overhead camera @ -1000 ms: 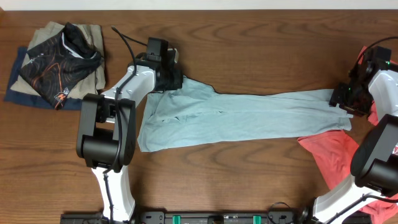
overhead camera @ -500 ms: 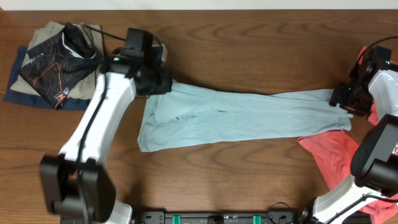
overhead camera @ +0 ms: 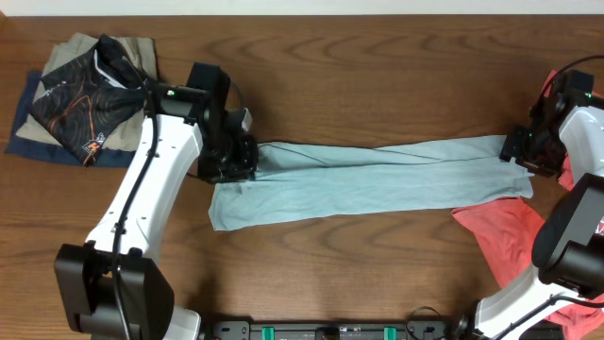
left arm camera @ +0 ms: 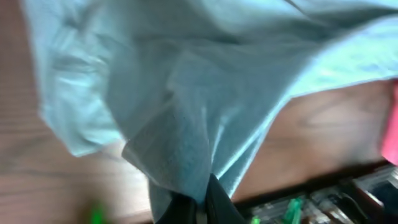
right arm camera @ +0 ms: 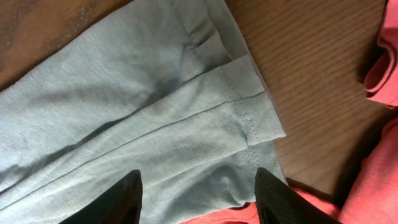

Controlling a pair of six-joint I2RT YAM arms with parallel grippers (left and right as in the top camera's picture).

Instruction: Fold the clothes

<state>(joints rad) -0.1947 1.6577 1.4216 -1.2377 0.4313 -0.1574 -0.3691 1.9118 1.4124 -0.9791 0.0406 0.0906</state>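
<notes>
Red cloth: the red cloth (overhead camera: pixel 505 241) lies crumpled on my side of the blue garment's right end, its edge touching or slipping under that end; I cannot tell which.
Blue garment: the blue garment (overhead camera: pixel 377 175) lies stretched in a long band across the tabletop (overhead camera: pixel 377 76), with its far-left corner lifted and turned over toward the middle.
Left claw: my left claw (left arm camera: pixel 199 202) is pinched tight on that turned corner. The cloth hangs from the fingers in loose folds, and the wrist view is blurred.
Right claw: my right claw (right arm camera: pixel 200 186) sits at the garment's right end with its fingers partly open and the hemmed edge between them. Nothing is gripped.
Folded pile: the folded pile (overhead camera: pixel 85 99) rests well beyond the garment's left end, apart from it.
Risk, slide: with the right end unheld, a pull from the left could drag the whole band and skew the fold.
Risk, bunching: the pinch holds little cloth, so the corner may slip out or land crooked.
Risk, snag: the red cloth could be dragged along where the two meet.
</notes>
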